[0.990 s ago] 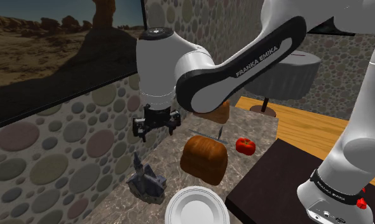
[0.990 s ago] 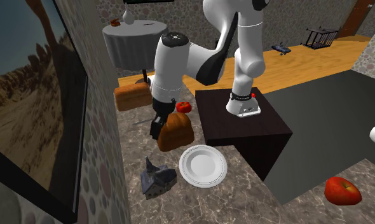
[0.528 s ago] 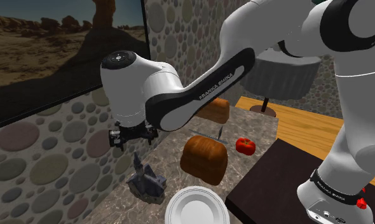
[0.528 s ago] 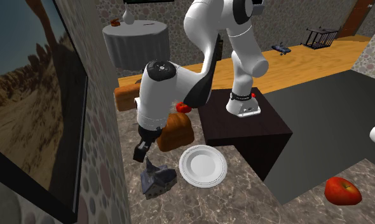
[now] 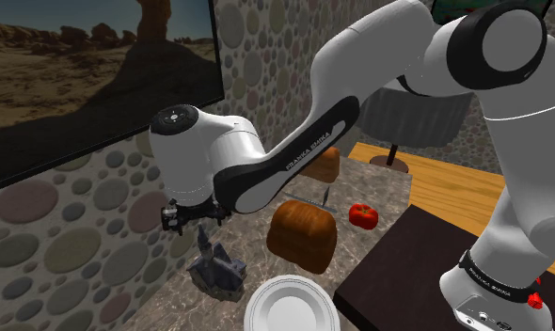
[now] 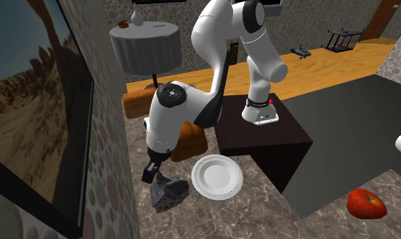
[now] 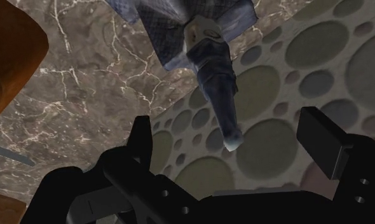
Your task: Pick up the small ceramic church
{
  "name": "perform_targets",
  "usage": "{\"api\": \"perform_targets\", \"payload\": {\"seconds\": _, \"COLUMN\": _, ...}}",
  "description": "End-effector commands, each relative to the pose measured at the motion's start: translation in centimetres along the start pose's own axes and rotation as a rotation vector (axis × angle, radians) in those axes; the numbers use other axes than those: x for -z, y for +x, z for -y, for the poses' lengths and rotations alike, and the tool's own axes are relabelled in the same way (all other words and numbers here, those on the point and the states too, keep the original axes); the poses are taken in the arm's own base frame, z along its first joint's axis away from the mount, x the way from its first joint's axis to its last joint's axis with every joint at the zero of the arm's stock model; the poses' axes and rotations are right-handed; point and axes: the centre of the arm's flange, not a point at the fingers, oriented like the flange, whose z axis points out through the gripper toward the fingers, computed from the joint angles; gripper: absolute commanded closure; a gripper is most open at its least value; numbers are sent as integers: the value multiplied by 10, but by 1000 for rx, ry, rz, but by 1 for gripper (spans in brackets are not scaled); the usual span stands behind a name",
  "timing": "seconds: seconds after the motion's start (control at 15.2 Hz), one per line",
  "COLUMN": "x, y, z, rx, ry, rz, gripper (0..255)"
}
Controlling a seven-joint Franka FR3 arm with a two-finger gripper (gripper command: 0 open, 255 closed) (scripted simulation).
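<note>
**Hovering open-jawed over the church steeple**

Hanging the black gripper just above the small grey-blue church; holding the fingers well apart and clasping nothing; bracketing the tapered steeple without touching it on either side.

Finding the church upright on the marble counter, close against the pebble-patterned wall, near the white plate and the brown bread loaf, and well apart from the red tomato.

Judging the approach roughly lined up, with the grasp not yet made.

Watching for trouble from here:
- pinching only the slim, tapering steeple, probably squeezing the piece out of the grip or letting it swing on the lift;
- lowering with one finger on the wall side, possibly scraping or jamming against the wall, given how little room seems to be there;
- coming down off-centre onto the roof and tipping the church toward the plate;
- closing too high and catching nothing at all.
</note>
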Motion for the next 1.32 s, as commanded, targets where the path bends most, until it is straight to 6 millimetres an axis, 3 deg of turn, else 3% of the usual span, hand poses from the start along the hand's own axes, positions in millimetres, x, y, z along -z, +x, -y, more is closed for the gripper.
{"api": "perform_targets", "payload": {"seconds": 0.0, "x": -3, "y": -1, "z": 0, "rx": 0, "ry": 0, "rz": 0, "gripper": 0}}
{"api": "perform_targets", "payload": {"seconds": 0.07, "x": -3, "y": -1, "z": 0, "rx": 0, "ry": 0, "rz": 0, "gripper": 255}}
{"api": "perform_targets", "payload": {"seconds": 0.66, "x": -3, "y": -1, "z": 0, "rx": 0, "ry": 0, "rz": 0, "gripper": 255}}
{"api": "perform_targets", "payload": {"seconds": 1.25, "x": 42, "y": 12, "z": 2, "rx": 0, "ry": 0, "rz": 0, "gripper": 255}}
